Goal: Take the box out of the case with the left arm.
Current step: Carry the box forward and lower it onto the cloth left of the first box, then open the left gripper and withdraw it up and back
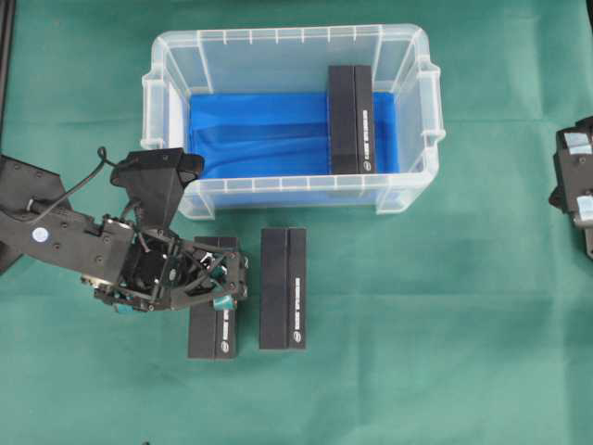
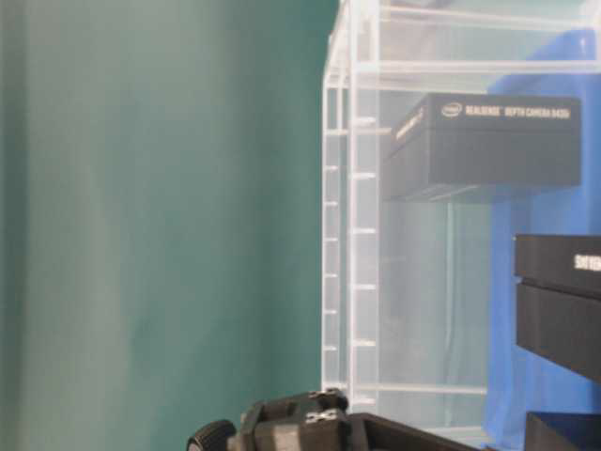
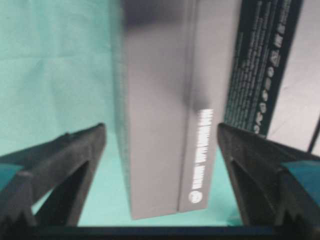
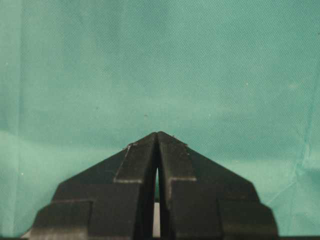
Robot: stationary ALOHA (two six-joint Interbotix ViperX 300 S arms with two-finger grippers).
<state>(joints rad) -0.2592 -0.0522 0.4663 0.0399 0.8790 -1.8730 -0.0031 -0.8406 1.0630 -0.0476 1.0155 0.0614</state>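
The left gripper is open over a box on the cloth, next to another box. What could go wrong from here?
1. The left gripper straddles the released box with small gaps on both sides; lifting away crookedly could drag or tip it.
2. The neighbouring box stands close, so a sideways move may knock it.
3. One box remains in the case, near the wall, which may crowd the next grasp.

green cloth (image 1: 445, 352) bears the case (image 1: 176, 56) and two black boxes (image 1: 283, 287).

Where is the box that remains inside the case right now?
In the overhead view, the box lies at the right end of the case, on the blue sheet, with its long side running from the far wall toward the near wall.
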